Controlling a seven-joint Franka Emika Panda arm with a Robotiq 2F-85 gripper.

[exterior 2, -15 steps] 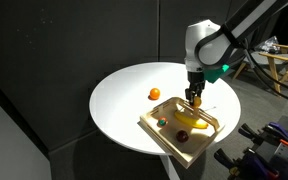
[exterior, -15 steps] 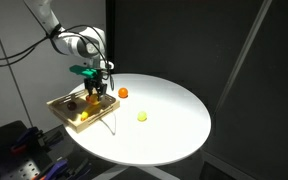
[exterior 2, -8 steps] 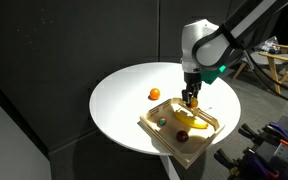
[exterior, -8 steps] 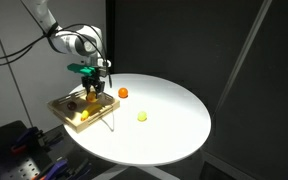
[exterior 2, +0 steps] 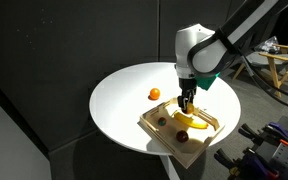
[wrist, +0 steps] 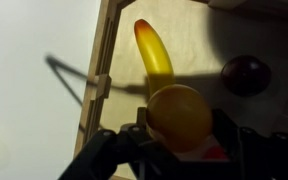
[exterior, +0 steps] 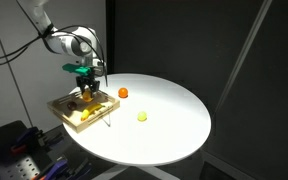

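Yellow-orange round fruit (wrist: pixel 179 108) was noted clamped in the pincer (wrist: pixel 181 127), above the wooden tray (wrist: pixel 96 88) at the desk's (exterior: pixel 164 125) near edge, beside the banana (wrist: pixel 154 50). Over the last second the pincer was shifted slightly across the tray, grip unchanged. The fruit was not yet set down.

Gripper (exterior: pixel 88 91), clamped on the fruit (wrist: pixel 179 115), has slid sideways with the arm from the tray (exterior: pixel 62 109) edge facing the table centre to further in over the tray, seen in both exterior views, height about unchanged.
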